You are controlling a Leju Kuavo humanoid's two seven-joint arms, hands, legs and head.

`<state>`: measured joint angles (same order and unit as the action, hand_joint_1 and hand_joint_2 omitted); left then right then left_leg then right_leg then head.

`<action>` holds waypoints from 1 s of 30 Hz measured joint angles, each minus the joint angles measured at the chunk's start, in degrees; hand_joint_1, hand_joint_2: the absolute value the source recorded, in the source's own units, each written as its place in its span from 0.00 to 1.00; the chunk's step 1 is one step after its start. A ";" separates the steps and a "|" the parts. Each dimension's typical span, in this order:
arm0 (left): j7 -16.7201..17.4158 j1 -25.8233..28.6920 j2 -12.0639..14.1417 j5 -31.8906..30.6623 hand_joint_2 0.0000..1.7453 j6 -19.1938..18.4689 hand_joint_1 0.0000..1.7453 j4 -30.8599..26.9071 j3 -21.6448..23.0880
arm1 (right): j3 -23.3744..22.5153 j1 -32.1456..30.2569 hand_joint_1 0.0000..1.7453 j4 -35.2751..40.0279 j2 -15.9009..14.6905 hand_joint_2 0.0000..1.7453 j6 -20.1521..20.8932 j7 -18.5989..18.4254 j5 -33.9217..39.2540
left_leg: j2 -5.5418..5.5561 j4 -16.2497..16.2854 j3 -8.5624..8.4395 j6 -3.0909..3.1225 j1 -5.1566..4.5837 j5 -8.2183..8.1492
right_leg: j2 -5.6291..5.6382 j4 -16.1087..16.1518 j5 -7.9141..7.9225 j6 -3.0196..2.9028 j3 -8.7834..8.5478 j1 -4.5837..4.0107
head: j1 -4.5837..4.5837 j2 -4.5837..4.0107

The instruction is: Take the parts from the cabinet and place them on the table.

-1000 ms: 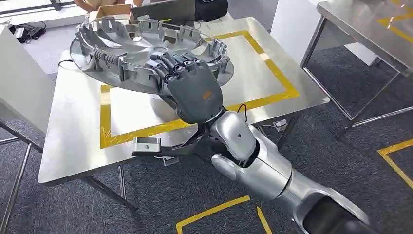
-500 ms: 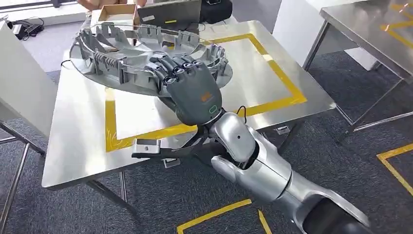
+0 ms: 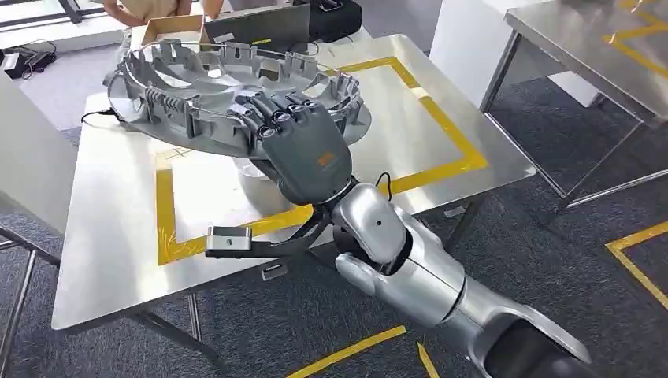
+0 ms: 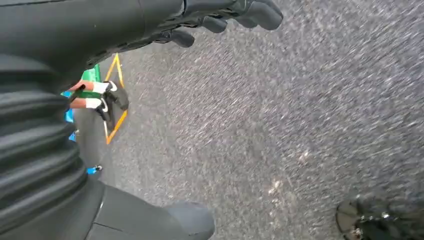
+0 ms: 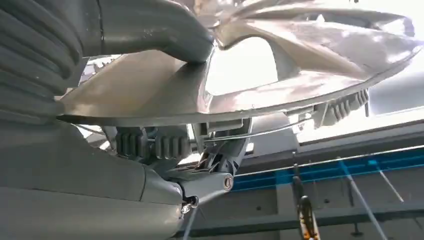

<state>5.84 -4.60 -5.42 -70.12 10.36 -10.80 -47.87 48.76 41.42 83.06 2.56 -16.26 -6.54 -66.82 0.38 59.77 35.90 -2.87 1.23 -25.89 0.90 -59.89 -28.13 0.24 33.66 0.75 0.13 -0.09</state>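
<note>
While its fingers (image 3: 277, 110) curl over the near rim, the right hand (image 3: 303, 146) grips the large grey wheel cover (image 3: 197, 83) in the upper left of the head frame, holding it above the steel table (image 3: 110, 236) marked with a yellow tape square (image 3: 161, 213). At the upper left of the right wrist frame, the thumb (image 5: 165, 30) presses against the cover's smooth face. Along the top of the left wrist frame, the left hand (image 4: 220, 20) hangs over grey carpet (image 4: 280, 125), its fingers open and holding nothing.
</note>
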 joint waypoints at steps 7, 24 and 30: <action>0.22 -0.21 0.13 -0.17 1.00 0.00 0.00 -0.02 -0.22 | 0.00 0.47 1.00 -0.02 0.52 1.00 0.20 -0.17 -0.20 | -0.07 0.41 -0.61 3.24 -0.02 -1.08 | -0.65 -9.46 -4.43 1.58 4.87 0.04 | 0.53 0.00; 0.30 -0.43 0.11 -0.28 1.00 -0.15 0.00 -0.09 -0.26 | 0.00 0.48 1.00 -0.24 0.96 1.00 0.61 -0.22 -0.26 | -0.30 14.82 4.58 0.45 -0.63 -9.76 | -0.75 2.18 2.84 -2.51 0.95 -0.64 | -0.15 0.00; 0.15 -0.21 0.06 -0.74 1.00 -0.70 0.00 0.00 -0.26 | -0.02 0.80 1.00 -1.66 0.98 1.00 1.88 -1.03 0.37 | -0.16 1.01 0.04 -1.09 0.16 0.35 | -0.38 0.92 0.37 -0.44 -0.73 -0.24 | -0.42 0.00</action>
<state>5.99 -4.80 -5.36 -70.86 9.66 -10.80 -48.13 48.74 42.22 81.39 3.54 -14.38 -7.56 -66.45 0.22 60.78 35.94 -3.96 1.39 -25.54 0.52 -58.97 -27.76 -0.20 32.93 0.51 -0.29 -0.09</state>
